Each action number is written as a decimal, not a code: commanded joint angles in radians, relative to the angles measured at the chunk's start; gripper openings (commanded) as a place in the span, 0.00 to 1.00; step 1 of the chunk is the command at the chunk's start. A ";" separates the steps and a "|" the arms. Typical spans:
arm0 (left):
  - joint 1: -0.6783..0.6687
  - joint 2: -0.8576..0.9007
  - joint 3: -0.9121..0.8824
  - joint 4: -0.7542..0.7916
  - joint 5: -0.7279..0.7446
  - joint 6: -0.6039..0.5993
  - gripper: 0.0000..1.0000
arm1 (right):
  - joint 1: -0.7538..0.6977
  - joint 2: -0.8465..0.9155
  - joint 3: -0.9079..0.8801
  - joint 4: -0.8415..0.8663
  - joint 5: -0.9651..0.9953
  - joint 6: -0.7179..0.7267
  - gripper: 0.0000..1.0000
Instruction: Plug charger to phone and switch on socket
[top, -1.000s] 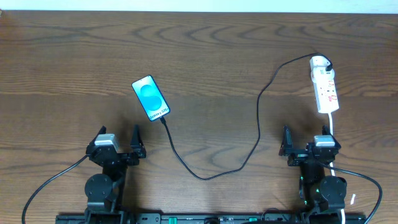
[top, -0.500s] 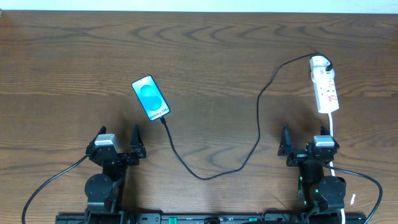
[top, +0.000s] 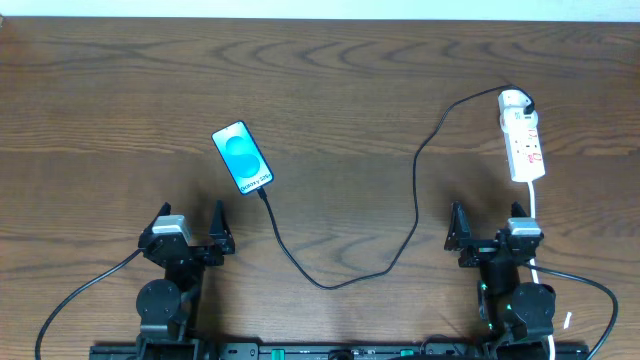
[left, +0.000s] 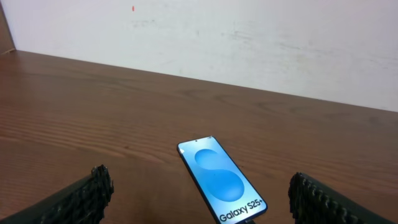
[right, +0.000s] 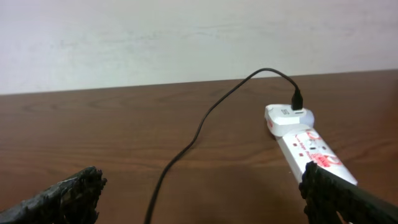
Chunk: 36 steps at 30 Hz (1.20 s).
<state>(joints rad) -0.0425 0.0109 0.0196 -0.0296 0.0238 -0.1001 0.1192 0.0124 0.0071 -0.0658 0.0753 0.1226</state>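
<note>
Left gripper (top: 191, 213) is hovering at the near edge of the table (top: 330, 90), jaws spread wide, and the right gripper (top: 485, 218) is doing the same on its own side, both held up above the table and well apart from each other. Moving out from the left gripper, toward 1 o'clock, the phone (top: 243, 157) is lying flat and tilted, its blue screen glowing and facing up; the left wrist view is showing it dead ahead between the fingers (left: 81, 198). At the phone's near short edge the charger (top: 416, 200) is meeting it, then looping down between the two arms and climbing toward 1 o'clock across the wood. Beyond the right gripper, at about 12 o'clock, the socket (top: 522, 140) is lying lengthwise, its white cord (top: 533, 200) trailing back toward the arm. At its far rounded end the charger is plugging in.
</note>
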 joint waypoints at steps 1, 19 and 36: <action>0.004 -0.007 -0.016 -0.041 -0.013 0.011 0.93 | 0.006 -0.008 -0.002 -0.003 0.013 0.091 0.99; 0.004 -0.007 -0.016 -0.041 -0.014 0.011 0.93 | 0.006 -0.008 -0.002 -0.006 0.011 -0.006 0.99; 0.004 -0.007 -0.016 -0.041 -0.013 0.011 0.93 | 0.006 -0.008 -0.002 -0.008 0.001 -0.147 0.99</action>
<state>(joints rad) -0.0425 0.0109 0.0196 -0.0296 0.0238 -0.0998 0.1192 0.0128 0.0071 -0.0666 0.0753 0.0204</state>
